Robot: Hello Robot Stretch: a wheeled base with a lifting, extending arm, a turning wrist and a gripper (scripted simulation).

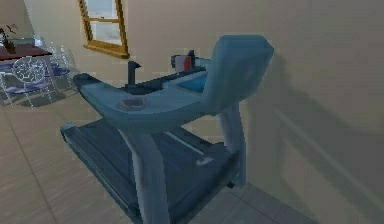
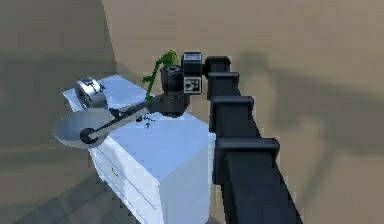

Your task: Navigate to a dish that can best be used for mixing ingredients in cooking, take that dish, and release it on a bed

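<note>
A pale grey, shallow round bowl (image 2: 66, 130) is at middle left of the arm side view, at the white drawer chest's (image 2: 160, 165) edge, by the dark gripper's (image 2: 97, 125) thin fingers. The jaws are closed on it and hold it.

A home: treadmill (image 1: 165, 95) by a window (image 1: 105, 25), white dresser (image 2: 165, 152)

No legible text or signs anywhere.
</note>
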